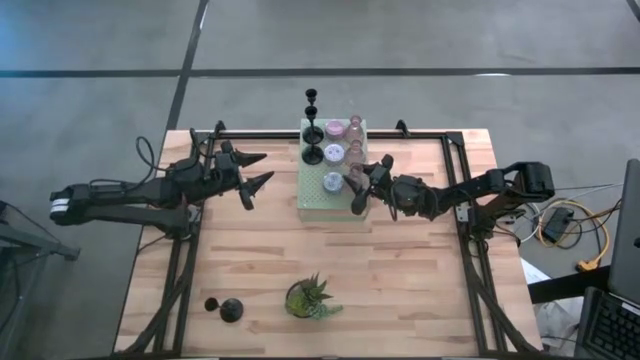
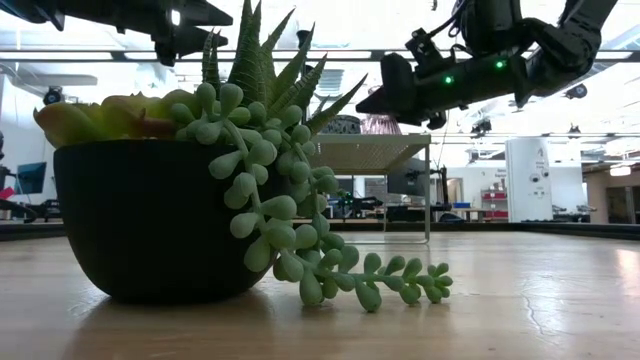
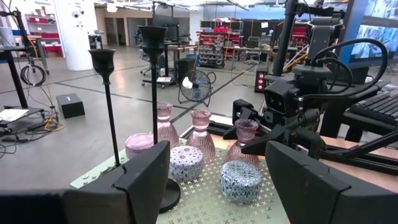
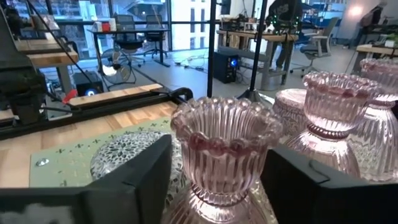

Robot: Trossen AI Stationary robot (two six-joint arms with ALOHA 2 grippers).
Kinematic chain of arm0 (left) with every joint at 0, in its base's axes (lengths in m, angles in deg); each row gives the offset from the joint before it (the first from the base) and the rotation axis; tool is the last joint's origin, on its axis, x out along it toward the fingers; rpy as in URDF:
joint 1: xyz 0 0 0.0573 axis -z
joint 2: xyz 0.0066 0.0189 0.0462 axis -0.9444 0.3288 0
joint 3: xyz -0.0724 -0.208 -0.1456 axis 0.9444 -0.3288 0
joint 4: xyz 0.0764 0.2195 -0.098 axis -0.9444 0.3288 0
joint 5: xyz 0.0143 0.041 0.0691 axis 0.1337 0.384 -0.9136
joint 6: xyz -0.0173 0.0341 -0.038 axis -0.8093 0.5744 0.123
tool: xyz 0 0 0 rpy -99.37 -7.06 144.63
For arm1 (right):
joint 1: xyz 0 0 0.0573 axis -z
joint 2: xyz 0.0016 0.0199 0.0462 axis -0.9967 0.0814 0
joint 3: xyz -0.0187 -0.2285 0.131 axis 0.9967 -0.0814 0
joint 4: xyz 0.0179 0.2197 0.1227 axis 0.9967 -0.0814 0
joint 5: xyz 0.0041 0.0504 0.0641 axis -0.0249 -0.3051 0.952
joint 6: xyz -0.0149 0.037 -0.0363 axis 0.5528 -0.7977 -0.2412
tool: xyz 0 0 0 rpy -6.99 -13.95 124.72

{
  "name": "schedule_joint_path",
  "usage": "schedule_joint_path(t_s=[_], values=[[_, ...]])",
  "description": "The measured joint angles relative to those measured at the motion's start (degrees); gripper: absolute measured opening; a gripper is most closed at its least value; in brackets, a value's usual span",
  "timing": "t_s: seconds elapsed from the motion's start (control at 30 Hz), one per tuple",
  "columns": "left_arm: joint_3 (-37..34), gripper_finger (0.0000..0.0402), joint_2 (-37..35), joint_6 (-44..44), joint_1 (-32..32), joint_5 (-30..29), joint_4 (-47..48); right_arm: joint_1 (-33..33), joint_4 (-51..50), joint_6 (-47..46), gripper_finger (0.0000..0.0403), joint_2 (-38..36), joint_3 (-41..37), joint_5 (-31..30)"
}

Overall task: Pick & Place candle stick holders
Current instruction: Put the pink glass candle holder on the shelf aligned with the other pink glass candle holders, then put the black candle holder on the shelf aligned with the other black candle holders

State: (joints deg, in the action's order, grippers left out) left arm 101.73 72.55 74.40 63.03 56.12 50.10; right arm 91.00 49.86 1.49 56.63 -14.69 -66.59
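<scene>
The pale green perforated box point(image 1: 315, 195) stands at the table's far middle. On it stand two black holders point(image 1: 312, 130), three lilac-grey holders point(image 1: 333, 182) and three pink glass holders point(image 1: 355, 128). A third black holder point(image 1: 224, 308) stands upright at the near left. My right gripper point(image 1: 360, 187) is open over the box's right side, its fingers standing on either side of the nearest pink holder point(image 4: 227, 149), with a gap showing. My left gripper point(image 1: 255, 172) is open and empty, left of the box, above the table.
A spiky green potted plant point(image 1: 310, 298) stands at the near middle and fills the low view point(image 2: 180, 200). The box's holders stand close together in rows point(image 3: 186, 163). Bare wood lies between the box and the plant.
</scene>
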Motion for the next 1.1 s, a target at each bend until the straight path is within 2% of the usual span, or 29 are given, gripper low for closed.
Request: schedule_joint_path(t_s=[0.33,0.6,0.7,0.77,0.9,1.0,1.1], values=[[0.0,0.0268,0.0,-0.6,0.0,0.1,0.0,0.0,0.1,1.8,0.0293,-2.2,0.0,0.1],[0.0,0.0268,0.0,-0.6,0.0,0.1,0.0,-0.7,0.1,4.5,0.0308,-10.7,0.4,0.1],[0.0,0.0268,0.0,-0.9,0.0,0.9,0.0,-2.3,-0.8,5.6,0.0299,-17.1,0.4,0.4],[0.0,0.0268,0.0,-0.9,0.0,1.9,0.0,-3.9,-5.1,5.7,0.029,-22.3,0.5,0.5],[0.0,0.0268,0.0,-0.2,0.0,2.1,0.2,-7.0,-23.0,2.0,0.0252,-34.1,0.5,0.8],[0.0,0.0268,0.0,1.1,0.0,2.1,0.4,-8.7,-37.5,-3.7,0.0204,-42.8,1.8,1.0],[0.0,0.0268,0.0,1.7,0.0,2.1,0.4,-9.1,-47.5,-4.0,0.0147,-50.1,5.1,4.1]])
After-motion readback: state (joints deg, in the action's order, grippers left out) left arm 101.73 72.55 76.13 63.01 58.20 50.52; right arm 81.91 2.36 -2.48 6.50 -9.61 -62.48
